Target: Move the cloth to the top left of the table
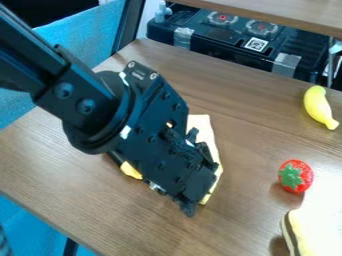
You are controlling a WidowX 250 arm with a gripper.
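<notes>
You see the arm (pixel 73 95) slanting in from the upper left of the frame, its black gripper (pixel 187 206) angled down near the centre, directly over the cloth (pixel 203 127). The pale yellow cloth, the item to be moved, lies on the wooden tabletop (pixel 80 175) at mid-frame; you can make out a long strip beside the right flank of the gripper and a smaller patch at its lower left, the part between being hidden. Whether the gripper is spread or pinching fabric you cannot tell, since its own body hides the contact. The placement suggests that you have it set for a grasp from above, a sensible choice for something thin and limp that offers no side to grip. The toy banana (pixel 319 106), the toy strawberry (pixel 295 176) and the dark-edged pale toy (pixel 310 232) stand toward the right of the frame, well apart from the cloth, so a carry toward the upper left should lead away from all three. Before travelling, you would do well to confirm a firm hold and lift modestly; a shallow pinch could let the cloth slip, or leave a corner dragging and folding under.
</notes>
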